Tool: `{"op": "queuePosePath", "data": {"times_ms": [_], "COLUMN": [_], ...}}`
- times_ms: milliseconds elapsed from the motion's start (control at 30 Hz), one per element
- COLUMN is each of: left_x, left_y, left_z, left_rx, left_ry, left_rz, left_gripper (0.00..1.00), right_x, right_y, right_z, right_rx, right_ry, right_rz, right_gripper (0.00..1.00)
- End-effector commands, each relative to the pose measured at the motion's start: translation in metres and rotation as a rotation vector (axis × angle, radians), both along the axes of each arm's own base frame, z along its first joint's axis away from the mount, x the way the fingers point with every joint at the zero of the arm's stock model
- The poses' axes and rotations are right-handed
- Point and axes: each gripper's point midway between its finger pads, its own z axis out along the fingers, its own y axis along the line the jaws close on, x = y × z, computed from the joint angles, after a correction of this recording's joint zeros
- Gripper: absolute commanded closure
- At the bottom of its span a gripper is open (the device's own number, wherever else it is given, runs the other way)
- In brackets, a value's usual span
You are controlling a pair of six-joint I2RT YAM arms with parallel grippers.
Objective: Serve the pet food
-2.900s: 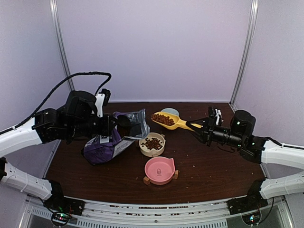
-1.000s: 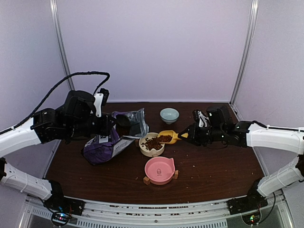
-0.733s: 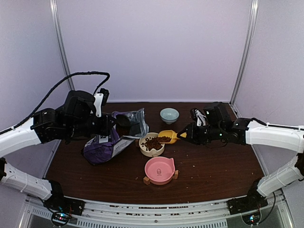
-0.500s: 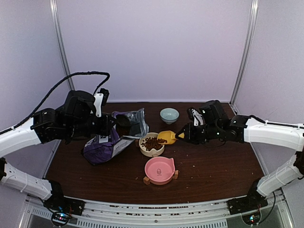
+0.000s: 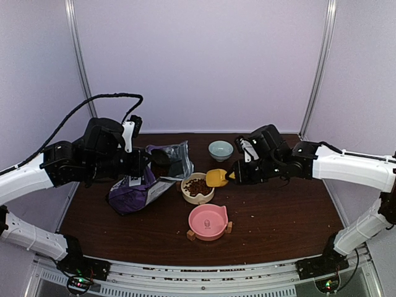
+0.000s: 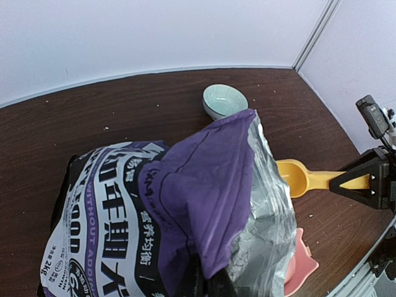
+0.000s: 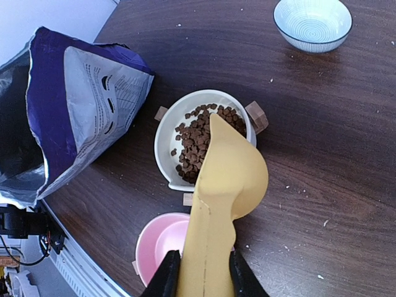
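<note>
While the left gripper (image 5: 156,158) is pinching the top of the purple bag (image 5: 133,195) in the top view, jaws together on the foil, the bag is leaning over the table's (image 5: 278,210) left half. Opposite, the right gripper (image 5: 231,176) is clamping the yellow scoop (image 5: 216,177) by its handle, w/ the scoop tipping over the cream bowl (image 5: 197,199) at mid-table. The pet food (image 5: 198,185) is sitting in that bowl. The pink bowl (image 5: 208,221) is standing twd the near edge, the blue bowl (image 5: 221,150) twd the far edge.

L wrist view: the bag is filling most of the frame, its mouth gaping. The scoop & right gripper are showing past its right side, and the blue bowl is sitting beyond it.

R wrist view: the fingers (image 7: 168,277) are squeezing the handle from both sides. The scoop is turning its back to the camera, lip hanging over the cream bowl, and the pet food is heaping inside under & beside that lip.
</note>
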Motion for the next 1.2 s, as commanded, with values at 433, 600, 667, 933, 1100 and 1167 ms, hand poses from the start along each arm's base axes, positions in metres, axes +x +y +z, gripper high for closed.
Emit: {"op": "queuePosePath", "data": {"times_ms": [433,600,667,933,1100,1167], "left_x": [0.004,0.002,0.001,-0.003,-0.006,-0.008], "left_y": [0.003,-0.003,-0.006,-0.013,-0.011,-0.012], "left_z": [0.026,0.028,0.029,0.025,0.017,0.016], "left_rx": [-0.046,-0.06,-0.068,-0.09,-0.1,-0.11], "left_ry": [-0.059,-0.065,-0.066,-0.046,-0.024,-0.02], "left_rz": [0.006,-0.029,-0.041,-0.079,-0.079,-0.083], "left_gripper": [1.0,1.0,1.0,1.0,1.0,1.0], "right_x": [-0.002,-0.012,-0.019,-0.066,-0.084,-0.087], "right_y": [0.013,0.002,-0.002,-0.005,0.013,0.023], "right_z": [0.051,0.087,0.1,0.181,0.19,0.185], "right_rx": [-0.062,0.087,0.162,0.444,0.518,0.511], "right_ry": [-0.206,-0.228,-0.233,-0.324,-0.309,-0.298], "right_rz": [0.052,0.037,0.05,0.197,0.271,0.294], "right_gripper": [0.88,0.88,0.88,0.87,0.87,0.87]}}
